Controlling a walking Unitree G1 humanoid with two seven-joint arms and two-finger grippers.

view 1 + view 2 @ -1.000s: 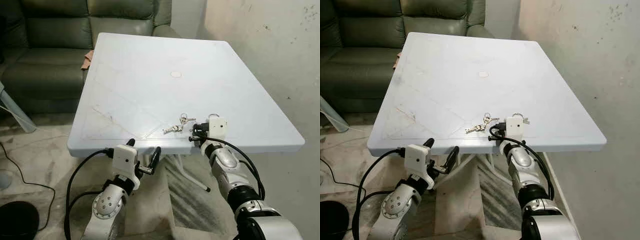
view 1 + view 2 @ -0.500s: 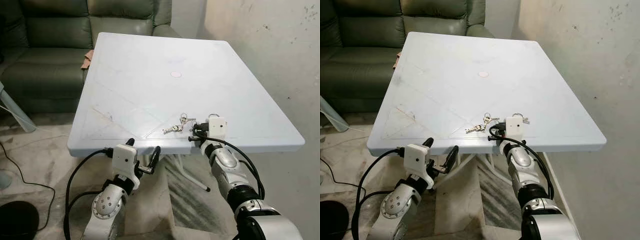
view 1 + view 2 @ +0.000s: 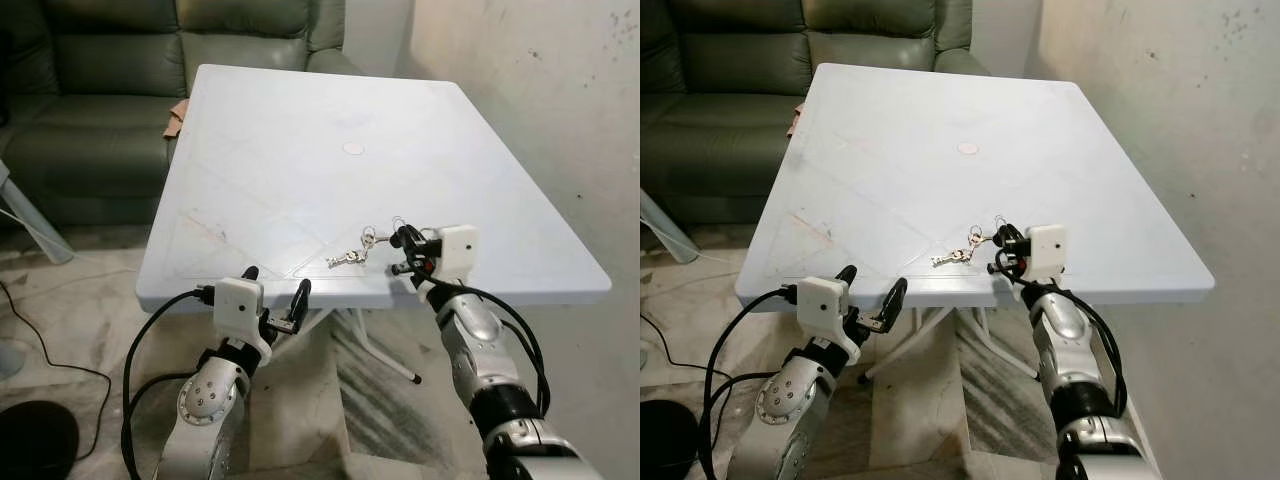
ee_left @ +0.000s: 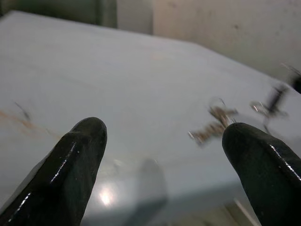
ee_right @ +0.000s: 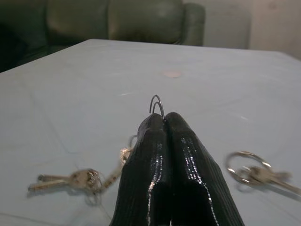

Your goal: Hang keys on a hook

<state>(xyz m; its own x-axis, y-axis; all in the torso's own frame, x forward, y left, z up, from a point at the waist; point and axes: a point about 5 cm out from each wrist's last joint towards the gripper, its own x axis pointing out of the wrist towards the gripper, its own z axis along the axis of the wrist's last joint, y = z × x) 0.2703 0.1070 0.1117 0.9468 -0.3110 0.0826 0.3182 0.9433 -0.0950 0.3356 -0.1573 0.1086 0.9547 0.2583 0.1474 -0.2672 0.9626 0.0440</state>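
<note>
A bunch of keys [image 3: 347, 258] with a ring [image 3: 368, 238] lies near the front edge of the white table [image 3: 300, 150]. My right gripper [image 3: 400, 241] hovers just right of them, shut on a thin wire hook [image 5: 156, 104] that sticks up from its fingertips [image 5: 160, 123]. In the right wrist view the keys [image 5: 70, 179] lie on one side of the fingers and a second key ring [image 5: 254, 172] on the other. My left gripper [image 3: 275, 298] stands open at the table's front edge, nothing between its fingers [image 4: 75, 160]; its view shows the keys [image 4: 216, 123] blurred.
A dark green sofa [image 3: 100, 60] stands behind the table, with a brown cloth [image 3: 176, 118] by the table's far left side. A rough wall [image 3: 560, 100] runs along the right. Black cables [image 3: 50, 360] lie on the floor at the left. A round cap [image 3: 353, 148] marks the table's centre.
My right gripper has lifted off the table edge and shifted slightly right, with the wire hook now showing above its fingers. The left arm has moved a little left. The keys lie where they were.
</note>
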